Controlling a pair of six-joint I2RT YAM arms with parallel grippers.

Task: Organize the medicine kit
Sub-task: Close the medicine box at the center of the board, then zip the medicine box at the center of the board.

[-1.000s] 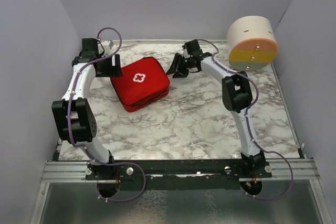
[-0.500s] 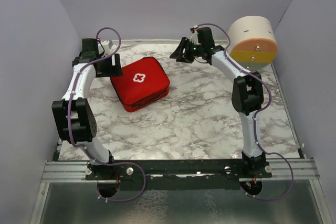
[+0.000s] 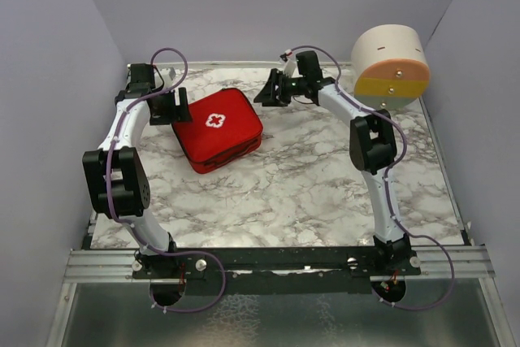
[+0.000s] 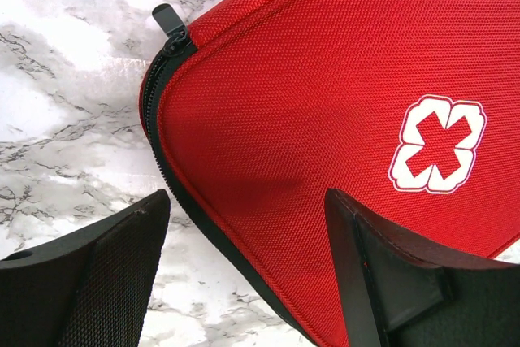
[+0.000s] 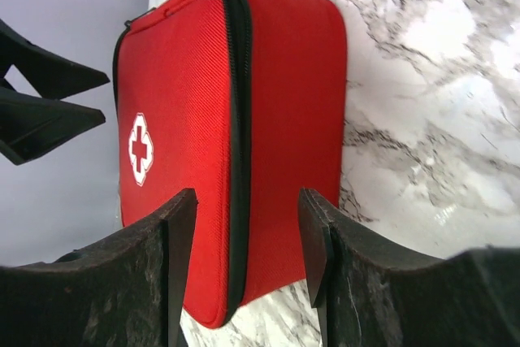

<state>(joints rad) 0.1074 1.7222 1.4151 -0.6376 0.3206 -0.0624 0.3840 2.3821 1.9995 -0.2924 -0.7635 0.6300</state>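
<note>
The medicine kit [image 3: 218, 129] lies zipped shut on the marble table, a red case with a white cross on its lid. My left gripper [image 3: 180, 107] is open at the kit's left corner. In the left wrist view one finger hangs over the lid [image 4: 325, 103] and the other over the marble, my gripper [image 4: 246, 201] straddling the zipper edge. A black zipper pull [image 4: 166, 22] sticks out at the corner. My right gripper [image 3: 268, 91] is open just off the kit's far right corner. Its view looks along the kit's side [image 5: 284, 119], framed between my gripper's [image 5: 248, 201] fingers without touching.
A round cream, orange, yellow and grey container [image 3: 390, 67] stands at the back right corner. Grey walls close in the table [image 3: 309, 184] on three sides. The left gripper's fingers [image 5: 49, 111] show beyond the kit in the right wrist view.
The right gripper lifted toward the back wall, then swung left and down toward the kit's far corner, opening a little. The left arm shifted slightly. The kit stayed put.
</note>
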